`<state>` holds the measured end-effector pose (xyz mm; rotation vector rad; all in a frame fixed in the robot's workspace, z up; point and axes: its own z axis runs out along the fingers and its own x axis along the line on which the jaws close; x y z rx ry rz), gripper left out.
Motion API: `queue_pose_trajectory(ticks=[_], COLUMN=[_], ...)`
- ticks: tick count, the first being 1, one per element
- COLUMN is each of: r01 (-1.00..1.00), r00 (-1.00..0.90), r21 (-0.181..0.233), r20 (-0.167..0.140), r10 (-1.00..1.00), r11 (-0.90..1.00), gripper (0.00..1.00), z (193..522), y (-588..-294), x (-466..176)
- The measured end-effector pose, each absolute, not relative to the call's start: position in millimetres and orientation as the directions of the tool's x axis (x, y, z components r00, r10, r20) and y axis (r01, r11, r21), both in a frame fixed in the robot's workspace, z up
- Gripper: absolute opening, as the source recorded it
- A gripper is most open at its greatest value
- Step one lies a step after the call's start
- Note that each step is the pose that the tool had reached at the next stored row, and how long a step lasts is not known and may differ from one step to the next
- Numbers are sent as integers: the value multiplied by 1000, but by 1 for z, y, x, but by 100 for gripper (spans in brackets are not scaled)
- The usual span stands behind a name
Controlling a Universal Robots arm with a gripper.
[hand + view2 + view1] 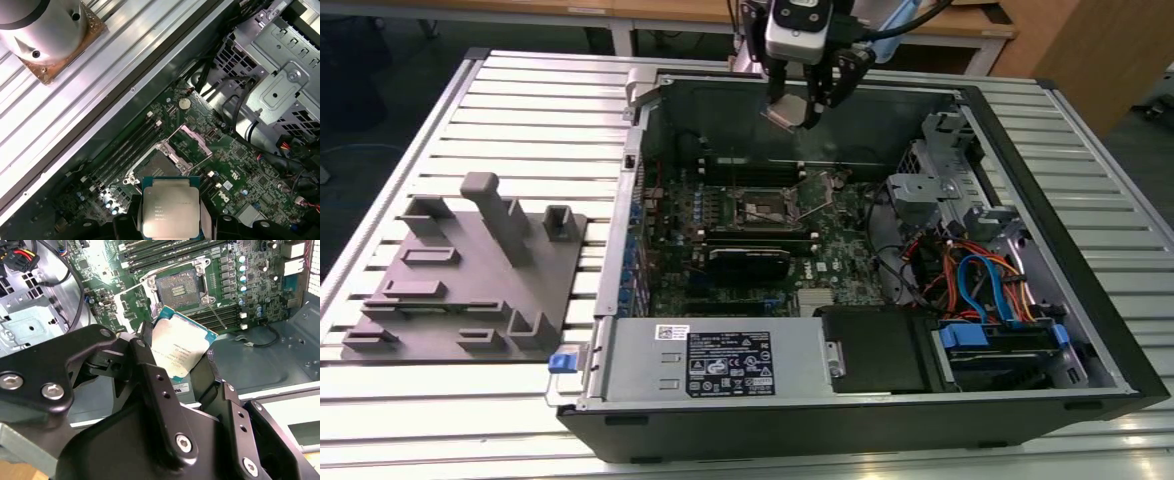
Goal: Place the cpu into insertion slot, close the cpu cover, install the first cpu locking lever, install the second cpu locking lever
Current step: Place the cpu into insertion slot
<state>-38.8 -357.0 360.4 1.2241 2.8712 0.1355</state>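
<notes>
Worktop [494, 110]: ribbed metal; it carries an open computer case and, at the exterior view's left, a grey block [467, 280].
Computer case [1067, 200]: it lies on its side, with a green board [761, 270] inside.
End effector [801, 105]: it hangs high over the far part of the case, its fingers pinching the chip by two edges.
Slot [765, 207]: on the board, its dark centre bare.
Cover [192, 142]: swung up just beside the slot.
Chip [177, 347]: in the air and tilted, well apart from the slot.

Dull silver cpu [170, 210], green motherboard [847, 255], black end effector [798, 105]
</notes>
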Motion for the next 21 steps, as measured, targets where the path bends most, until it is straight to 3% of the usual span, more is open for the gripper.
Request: queue_pose_trajectory(ticks=[21], r01=[741], r00=[-669], r21=[87], r20=[18], r10=[743], r11=[666], gripper=[54], z=[360], y=[-357], x=[-39])
